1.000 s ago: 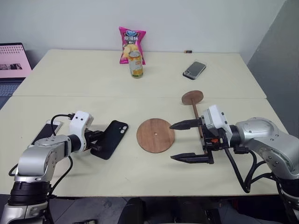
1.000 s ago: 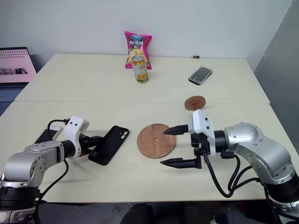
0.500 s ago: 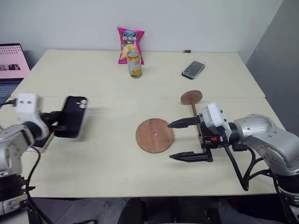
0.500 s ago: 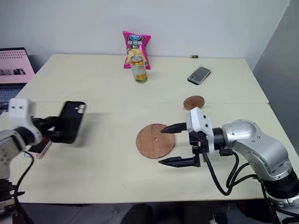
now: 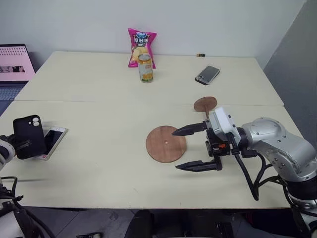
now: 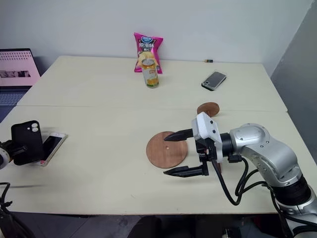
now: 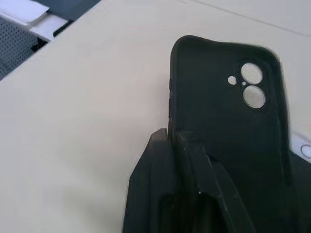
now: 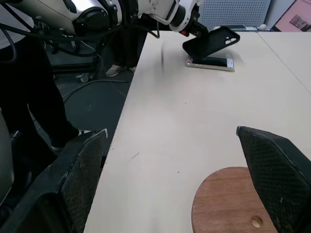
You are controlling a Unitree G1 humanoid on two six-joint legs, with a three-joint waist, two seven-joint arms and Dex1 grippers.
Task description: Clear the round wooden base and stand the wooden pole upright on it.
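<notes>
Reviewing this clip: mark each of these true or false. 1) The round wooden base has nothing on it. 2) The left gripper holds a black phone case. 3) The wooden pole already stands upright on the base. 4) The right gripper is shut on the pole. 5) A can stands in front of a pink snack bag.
1) True: the round wooden base is bare.
2) True: the left gripper grips the black phone case beside a white phone.
3) False: the wooden pole lies on the table behind the right gripper.
4) False: its jaws are wide open, empty, beside the base.
5) True: the can stands before the snack bag.

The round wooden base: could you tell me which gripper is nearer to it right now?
The right. The right gripper hangs open at the round wooden base's right edge, while the left gripper grips a black phone case at the table's far left edge.
</notes>
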